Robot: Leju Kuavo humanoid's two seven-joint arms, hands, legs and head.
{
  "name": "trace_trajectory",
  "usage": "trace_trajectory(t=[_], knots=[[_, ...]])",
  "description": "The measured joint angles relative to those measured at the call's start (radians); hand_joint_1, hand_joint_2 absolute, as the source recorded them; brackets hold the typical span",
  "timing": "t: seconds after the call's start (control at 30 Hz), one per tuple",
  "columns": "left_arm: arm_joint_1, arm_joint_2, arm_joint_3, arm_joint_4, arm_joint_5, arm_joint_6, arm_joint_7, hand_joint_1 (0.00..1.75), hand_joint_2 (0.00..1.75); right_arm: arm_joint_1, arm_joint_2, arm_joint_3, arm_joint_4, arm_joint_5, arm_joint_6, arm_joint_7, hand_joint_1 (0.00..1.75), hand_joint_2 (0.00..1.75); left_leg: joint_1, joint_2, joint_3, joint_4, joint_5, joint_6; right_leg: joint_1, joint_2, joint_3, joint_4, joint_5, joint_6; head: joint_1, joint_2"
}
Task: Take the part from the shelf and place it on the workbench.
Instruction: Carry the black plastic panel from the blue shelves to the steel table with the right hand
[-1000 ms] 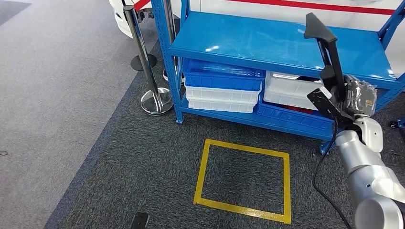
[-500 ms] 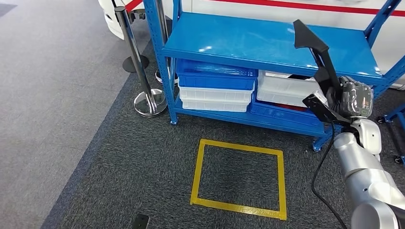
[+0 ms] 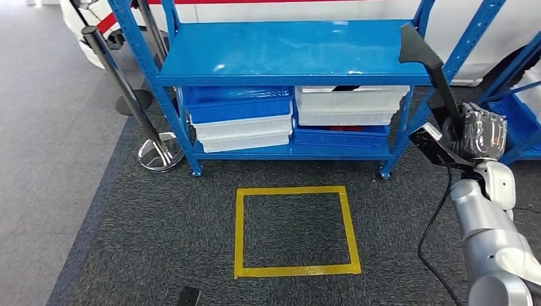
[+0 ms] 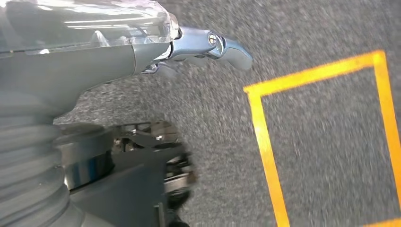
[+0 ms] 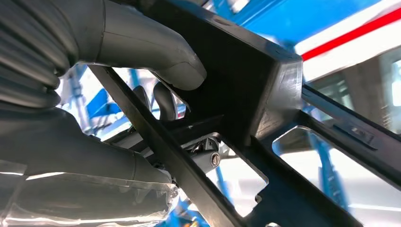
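Before the blue shelf [image 3: 287,54]: right hand [image 3: 475,135] grips black part [image 3: 429,70], raised clear of the shelf. Left hand [image 4: 118,52] hangs over the carpet, fingers open, holding nothing. Step: carrying. Next, by judgement: turn toward the workbench, part kept steady.

Head view high, facing shelf [image 3: 293,54]; left wrist close above floor square [image 4: 326,142].
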Motion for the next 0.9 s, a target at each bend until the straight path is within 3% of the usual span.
trace_trajectory(t=[0.07,0.1,0.17,0.23,0.3,0.37,0.4,0.43,0.5,0.57,0.67,0.73,0.8,0.83,0.87,0.9], knots=[[-0.001,0.001,-0.001,0.001,0.000,-0.001,0.000,0.00,1.75,0.001,-0.001,-0.012,-0.003,0.002,-0.001,0.000,1.75,1.75,-0.002,-0.040,0.038,-0.081,0.027,0.015,-0.006,0.025,-0.004,-0.002,0.004,0.008,0.000,0.000],[-0.001,0.002,-0.001,0.001,-0.001,-0.002,0.000,0.00,1.75,0.003,-0.003,-0.019,-0.003,0.002,-0.001,0.000,1.75,1.75,-0.003,-0.045,0.043,-0.091,0.026,0.017,-0.012,0.036,-0.007,-0.004,0.009,0.014,0.000,0.000],[-0.002,0.001,-0.002,0.001,-0.001,-0.003,0.001,0.00,1.75,0.012,-0.010,-0.035,-0.007,0.003,-0.003,-0.005,1.75,1.75,-0.004,-0.021,0.054,-0.117,0.032,0.015,-0.020,0.053,-0.012,-0.010,0.016,0.029,-0.001,0.000],[-0.003,0.000,-0.002,0.002,-0.002,-0.005,0.001,0.00,1.75,0.018,-0.020,-0.049,-0.011,0.001,-0.003,-0.012,1.75,1.75,-0.001,0.007,0.070,-0.152,0.044,0.016,-0.013,0.005,-0.025,0.013,-0.002,0.039,-0.001,0.000],[-0.001,-0.002,-0.003,0.002,-0.002,-0.007,0.001,0.00,1.75,0.020,-0.024,-0.065,-0.013,-0.001,-0.004,-0.019,1.75,1.75,-0.001,0.034,0.075,-0.166,0.051,0.019,-0.008,-0.066,-0.071,0.112,-0.058,0.046,-0.001,0.000],[0.003,-0.003,-0.005,0.002,-0.002,-0.008,0.001,0.00,1.75,0.028,-0.026,-0.079,-0.014,-0.001,-0.004,-0.022,1.75,1.75,-0.001,0.064,0.073,-0.163,0.049,0.018,-0.015,-0.089,-0.120,0.218,-0.096,0.055,-0.001,0.000],[0.004,-0.003,-0.005,0.002,-0.002,-0.009,0.001,0.00,1.75,0.034,-0.027,-0.086,-0.014,0.001,-0.004,-0.022,1.75,1.75,0.000,0.078,0.072,-0.159,0.046,0.016,-0.019,-0.094,-0.123,0.228,-0.091,0.060,-0.001,0.000],[0.004,-0.003,-0.006,0.002,-0.002,-0.011,0.001,0.00,1.75,0.038,-0.027,-0.092,-0.016,0.003,-0.004,-0.022,1.75,1.75,0.002,0.092,0.071,-0.153,0.042,0.012,-0.023,-0.101,-0.106,0.198,-0.069,0.065,-0.001,0.000],[0.003,-0.004,-0.007,0.002,-0.002,-0.014,0.001,0.00,1.75,0.042,-0.028,-0.103,-0.022,0.008,-0.004,-0.021,1.75,1.75,0.004,0.119,0.067,-0.137,0.029,0.002,-0.027,-0.136,-0.038,0.077,-0.018,0.071,-0.001,0.000],[0.002,-0.005,-0.007,0.002,-0.002,-0.017,0.000,0.00,1.75,0.045,-0.028,-0.115,-0.031,0.011,-0.004,-0.021,1.75,1.75,-0.001,0.140,0.063,-0.119,0.016,-0.010,-0.023,-0.162,-0.001,0.002,0.002,0.059,-0.001,0.000],[0.002,-0.006,-0.008,0.002,-0.002,-0.017,0.000,0.00,1.75,0.060,-0.033,-0.138,-0.049,0.015,-0.004,-0.029,1.75,1.75,-0.005,0.167,0.066,-0.113,0.008,-0.026,-0.019,-0.138,-0.008,0.000,0.003,0.034,-0.001,0.000],[0.001,-0.007,-0.009,0.002,-0.002,-0.016,0.000,0.00,1.75,0.073,-0.038,-0.159,-0.070,0.020,-0.004,-0.043,1.75,1.75,0.001,0.139,0.058,-0.087,-0.019,-0.036,-0.022,-0.118,-0.010,-0.004,0.008,0.022,-0.001,0.000],[0.003,-0.007,-0.009,0.002,-0.002,-0.015,0.000,0.00,1.75,0.083,-0.038,-0.176,-0.087,0.025,-0.004,-0.057,1.75,1.75,0.007,0.079,0.020,0.012,-0.084,-0.041,-0.023,-0.099,-0.013,-0.006,0.013,0.012,-0.001,0.000],[0.004,-0.007,-0.009,0.002,-0.002,-0.015,0.000,0.00,1.75,0.088,-0.037,-0.182,-0.091,0.028,-0.004,-0.061,1.75,1.75,0.008,0.060,-0.008,0.082,-0.119,-0.041,-0.022,-0.087,-0.015,-0.006,0.014,0.009,-0.001,0.000],[0.005,-0.007,-0.009,0.002,-0.002,-0.015,0.000,0.00,1.75,0.095,-0.037,-0.187,-0.095,0.034,-0.004,-0.064,1.75,1.75,0.008,0.053,-0.031,0.139,-0.141,-0.040,-0.020,-0.075,-0.016,-0.006,0.015,0.007,-0.001,0.000],[0.005,-0.007,-0.009,0.003,-0.002,-0.014,0.000,0.00,1.75,0.105,-0.036,-0.194,-0.100,0.042,-0.004,-0.066,1.75,1.75,0.008,0.050,-0.042,0.168,-0.144,-0.038,-0.017,-0.061,-0.017,-0.006,0.016,0.007,-0.001,0.000]])
